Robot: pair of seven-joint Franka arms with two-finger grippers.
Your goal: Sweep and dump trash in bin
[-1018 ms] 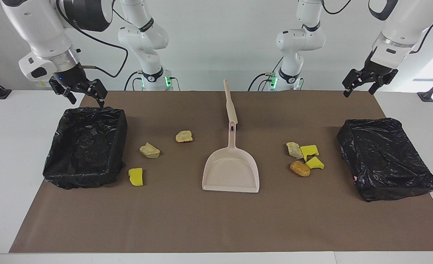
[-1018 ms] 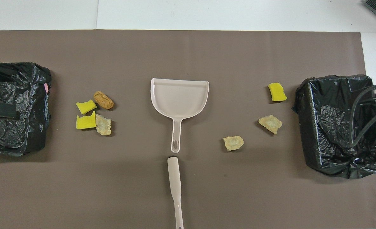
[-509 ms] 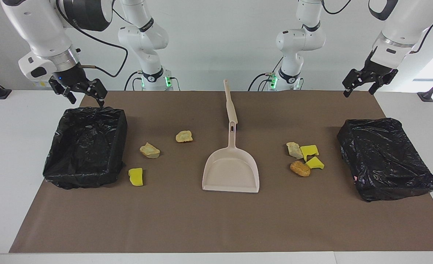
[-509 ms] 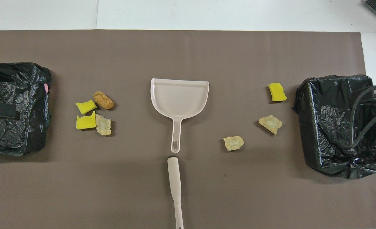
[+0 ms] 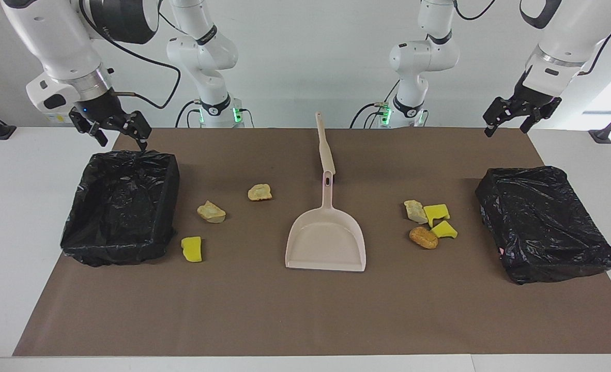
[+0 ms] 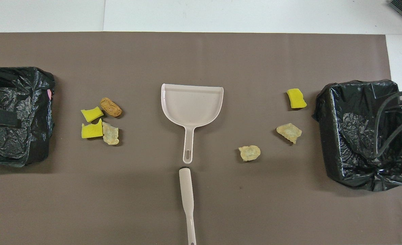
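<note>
The trash lies on the brown mat in two groups. Toward the right arm's end are two tan lumps (image 5: 259, 192) (image 5: 211, 212) and a yellow sponge chunk (image 5: 192, 249). Toward the left arm's end a tan lump (image 5: 415, 211), two yellow chunks (image 5: 436, 212) (image 5: 444, 230) and an orange-brown lump (image 5: 423, 237) sit together (image 6: 100, 120). An open black-lined bin (image 5: 117, 248) (image 6: 330, 136) stands at the right arm's end. My right gripper (image 5: 121, 138) hangs open over its edge. My left gripper (image 5: 506, 126) hangs open, empty, near the mat's corner.
A beige dustpan (image 5: 326, 243) (image 6: 191, 105) lies mid-mat, its mouth away from the robots. A beige long-handled tool (image 5: 325, 144) (image 6: 187, 200) lies in line with its handle, nearer to the robots. A second bin wrapped in black plastic (image 5: 546, 222) (image 6: 34, 136) stands at the left arm's end.
</note>
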